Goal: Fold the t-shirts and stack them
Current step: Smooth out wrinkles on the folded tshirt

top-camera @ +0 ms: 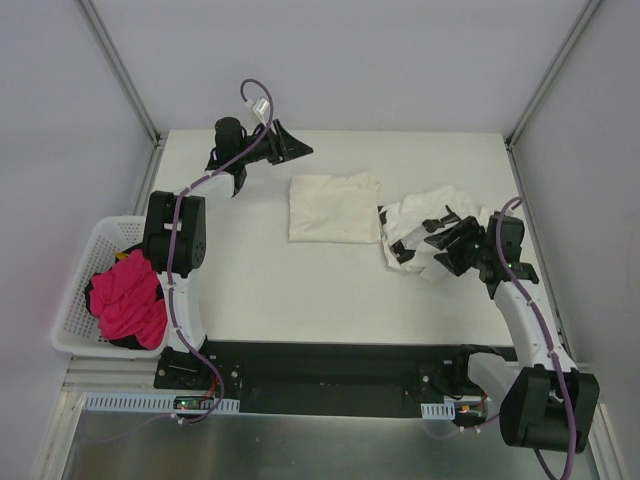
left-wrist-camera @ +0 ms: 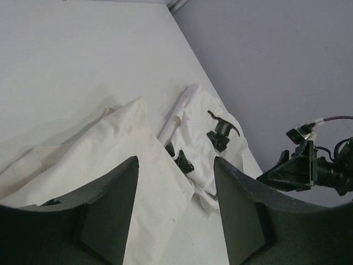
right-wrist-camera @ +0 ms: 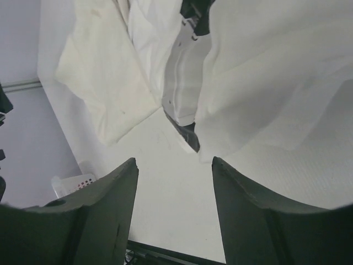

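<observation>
A plain cream-white t-shirt (top-camera: 334, 207) lies folded into a flat rectangle at the middle of the table. To its right a white t-shirt with black printed marks (top-camera: 420, 222) sits crumpled. My right gripper (top-camera: 442, 240) hovers over that shirt's right part, open. In the right wrist view only bare table shows between the right gripper's (right-wrist-camera: 174, 163) fingers, with the printed shirt (right-wrist-camera: 265, 72) and cream shirt (right-wrist-camera: 105, 83) beyond. My left gripper (top-camera: 298, 150) hangs open and empty above the table's far side, left of the cream shirt (left-wrist-camera: 99, 149). It looks towards the printed shirt (left-wrist-camera: 204, 127).
A white plastic basket (top-camera: 75, 290) stands off the table's left edge with a bright pink cloth (top-camera: 130, 300) bundled inside. Grey walls with metal posts close in the table on the left, back and right. The arm bases sit along the near edge.
</observation>
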Robot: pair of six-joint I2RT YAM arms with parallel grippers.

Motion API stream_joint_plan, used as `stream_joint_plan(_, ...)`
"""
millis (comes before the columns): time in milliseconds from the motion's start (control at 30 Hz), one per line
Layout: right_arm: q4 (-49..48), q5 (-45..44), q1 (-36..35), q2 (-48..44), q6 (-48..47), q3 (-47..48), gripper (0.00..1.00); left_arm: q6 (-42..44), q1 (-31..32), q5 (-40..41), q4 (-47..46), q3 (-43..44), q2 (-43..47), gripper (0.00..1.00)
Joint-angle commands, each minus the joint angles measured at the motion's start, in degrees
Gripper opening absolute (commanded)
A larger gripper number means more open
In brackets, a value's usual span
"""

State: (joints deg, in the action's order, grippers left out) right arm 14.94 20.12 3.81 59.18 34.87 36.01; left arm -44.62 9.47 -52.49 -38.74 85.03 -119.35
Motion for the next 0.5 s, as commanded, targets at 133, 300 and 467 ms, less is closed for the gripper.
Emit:
stream_joint_plan(133, 2.04, 1.51, -0.74, -5.39, 1.51, 4.77, 0.53, -1.17, 1.86, -4.02, -1.96, 4.52, -0.88, 0.56)
stream_joint_plan(300, -4.56, 0.10, -6.79, 3.03, 2.31, 6.87, 0.57, -2.40, 2.04, -8.32, 2.35, 10.83, -6.32, 0.57)
stream_joint_plan(467, -10.01, -3.59, -21.00, 15.40, 1.51, 12.14, 0.60, 1.71, 1.43, -13.23, 7.87, 14.10, -7.91, 0.57)
